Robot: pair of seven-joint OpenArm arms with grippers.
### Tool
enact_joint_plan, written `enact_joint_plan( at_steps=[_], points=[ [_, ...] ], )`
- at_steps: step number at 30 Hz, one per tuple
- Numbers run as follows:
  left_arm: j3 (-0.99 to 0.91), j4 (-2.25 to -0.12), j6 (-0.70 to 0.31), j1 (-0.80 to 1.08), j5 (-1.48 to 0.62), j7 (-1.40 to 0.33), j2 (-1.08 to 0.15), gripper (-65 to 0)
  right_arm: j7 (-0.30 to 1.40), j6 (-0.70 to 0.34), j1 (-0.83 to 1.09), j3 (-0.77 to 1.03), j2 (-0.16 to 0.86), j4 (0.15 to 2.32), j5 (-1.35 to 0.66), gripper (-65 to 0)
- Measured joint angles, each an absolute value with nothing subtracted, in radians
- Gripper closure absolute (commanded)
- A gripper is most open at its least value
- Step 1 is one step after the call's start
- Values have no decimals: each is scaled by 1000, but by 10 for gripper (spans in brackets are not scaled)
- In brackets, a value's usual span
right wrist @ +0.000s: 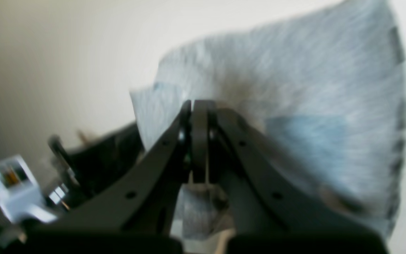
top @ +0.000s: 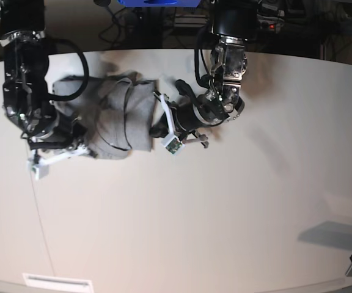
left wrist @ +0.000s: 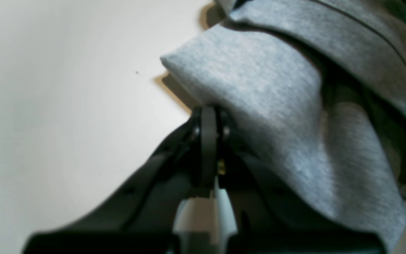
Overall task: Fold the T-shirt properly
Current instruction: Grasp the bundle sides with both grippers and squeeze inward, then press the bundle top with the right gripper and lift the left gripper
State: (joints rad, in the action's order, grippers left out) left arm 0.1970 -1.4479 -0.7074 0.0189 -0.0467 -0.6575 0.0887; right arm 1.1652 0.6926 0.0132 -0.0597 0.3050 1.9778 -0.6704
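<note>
In the left wrist view the left gripper (left wrist: pixel 209 121) is shut and empty beside an edge of the T-shirt (left wrist: pixel 259 106). In the right wrist view the right gripper (right wrist: pixel 200 116) is shut and empty above the T-shirt. The base view shows the T-shirt (top: pixel 118 119) bunched on the surface (top: pixel 225 207) between both.

T-shirt (right wrist: pixel 294 106) blurred; lettering hidden.
</note>
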Motion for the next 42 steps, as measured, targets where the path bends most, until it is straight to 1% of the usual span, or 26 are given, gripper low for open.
enact_joint_plan(
  at_steps=[2, 5, 10, 13, 19, 23, 33, 37, 42],
  points=[
    [197, -1448, -707, 19, -46, -657, 89, 0, 1162, 694, 14, -1, 320, 1978, -653, -1],
    [197, -1448, -707, 19, -46, -657, 89, 0, 1165, 701, 20, 14, 383, 1976, -655, -1],
    [197, -1448, -707, 19, -46, -657, 89, 0, 1165, 697, 22, 36, 405, 1950, -670, -1],
    [197, -1448, -707, 19, -47, -658, 89, 0, 1165, 699, 29, 39, 405, 1920, -658, -1],
    [197, -1448, -707, 19, -47, -657, 89, 0, 1093, 697, 43, 34, 402, 1867, -673, -1],
    [197, -1448, -707, 19, -49, -657, 89, 0, 1085, 624, 50, 34, 387, 1862, -665, -1],
    [197, -1448, -707, 19, -50, -658, 89, 0, 1083, 618, 47, 32, 355, 1862, -663, -1],
    [197, -1448, -707, 19, -50, -658, 89, 0, 1070, 618, 47, -46, 360, 1858, -655, -1],
    [196, -1448, -707, 19, -50, -659, 91, 0, 1000, 614, 50, -112, 355, 1815, -662, -1]
  ],
)
